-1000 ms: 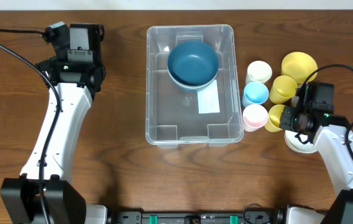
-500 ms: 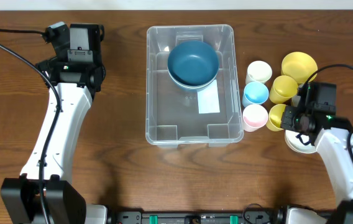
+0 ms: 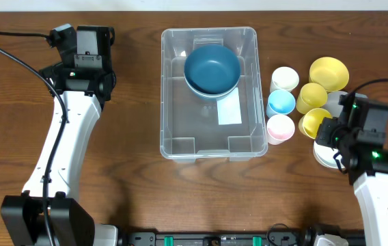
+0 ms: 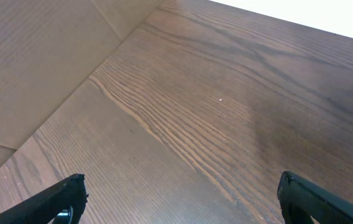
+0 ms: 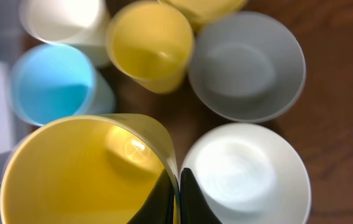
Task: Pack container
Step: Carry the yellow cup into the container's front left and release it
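Note:
The clear plastic container [image 3: 173, 89] stands mid-table with a dark blue bowl [image 3: 212, 68] inside at its far end and a white label [image 3: 229, 111] on its floor. My right gripper [image 3: 328, 130] is shut on the rim of a yellow cup [image 3: 313, 121]; in the right wrist view the fingers [image 5: 178, 196] pinch the cup's wall [image 5: 83, 174], with the cup lifted above the others. My left gripper [image 4: 176, 199] is open and empty over bare wood at the far left, away from the container.
Right of the container stand a white cup [image 3: 285, 78], a blue cup [image 3: 281, 103], a pink cup [image 3: 280, 127], another yellow cup [image 3: 311, 96] and a yellow bowl [image 3: 328, 71]. A grey bowl [image 5: 248, 65] and a white bowl [image 5: 245, 171] lie below my right gripper.
My right gripper has risen with the yellow cup and shifted slightly toward the table's front right. The left arm has not moved.

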`<state>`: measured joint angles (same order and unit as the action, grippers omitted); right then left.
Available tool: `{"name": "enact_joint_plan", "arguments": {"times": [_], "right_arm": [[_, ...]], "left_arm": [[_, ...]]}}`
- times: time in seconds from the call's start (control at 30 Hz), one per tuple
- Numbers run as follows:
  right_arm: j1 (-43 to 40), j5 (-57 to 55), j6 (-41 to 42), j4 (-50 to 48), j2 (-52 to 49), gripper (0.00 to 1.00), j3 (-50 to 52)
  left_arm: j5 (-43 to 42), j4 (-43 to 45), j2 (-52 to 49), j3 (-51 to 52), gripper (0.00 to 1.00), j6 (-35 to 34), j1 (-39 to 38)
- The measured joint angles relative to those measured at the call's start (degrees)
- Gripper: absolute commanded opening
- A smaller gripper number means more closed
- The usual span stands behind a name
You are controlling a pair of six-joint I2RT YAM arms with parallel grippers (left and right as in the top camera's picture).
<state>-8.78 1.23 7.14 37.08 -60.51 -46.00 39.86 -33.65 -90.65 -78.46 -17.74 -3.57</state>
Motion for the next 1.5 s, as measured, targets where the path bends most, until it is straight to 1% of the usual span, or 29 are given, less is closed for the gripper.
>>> {"name": "enact_joint_plan", "arguments": {"times": [0.17,0.3,0.47,0.63,0.8,0.93,1.13,1.33,1.5], "right_arm": [[1.2,5.68,-0.33,1.55,6.01,0.01,-0.68],[4.33,8.74,-2.67,3.78,7.61,0.01,-4.7],[12.41,10.93,-5.09,3.96,7.69,0.01,-11.32],[22.12,10.71,-5.97,0.28,6.23,0.01,-14.12],[30.51,9.73,-6.47,-4.66,0.48,0.01,-14.21],[37.31,9.03,-6.51,-8.63,-6.86,0.01,-14.29],[46.07,4.15,-5.11,-7.93,-18.58,0.01,-18.36],[50.38,1.6,-2.84,-6.16,-26.29,0.01,-23.45],[52.74,1.03,-1.42,-6.1,-30.99,0.01,-25.27]], "left_arm": [[0.0,-0.02,0.0,0.0,0.98,0.0,0.0],[0.0,-0.02,0.0,0.0,0.98,0.0,0.0],[0.0,-0.02,0.0,0.0,0.98,0.0,0.0],[0.0,0.0,0.0,0.0,0.98,0.0,0.0],[0.0,-0.02,0.0,0.0,0.98,0.0,0.0],[0.0,-0.02,0.0,0.0,0.98,0.0,0.0],[0.0,-0.02,0.0,0.0,0.98,0.0,0.0],[0.0,0.0,0.0,0.0,0.98,0.0,0.0],[0.0,-0.02,0.0,0.0,0.98,0.0,0.0]]}}
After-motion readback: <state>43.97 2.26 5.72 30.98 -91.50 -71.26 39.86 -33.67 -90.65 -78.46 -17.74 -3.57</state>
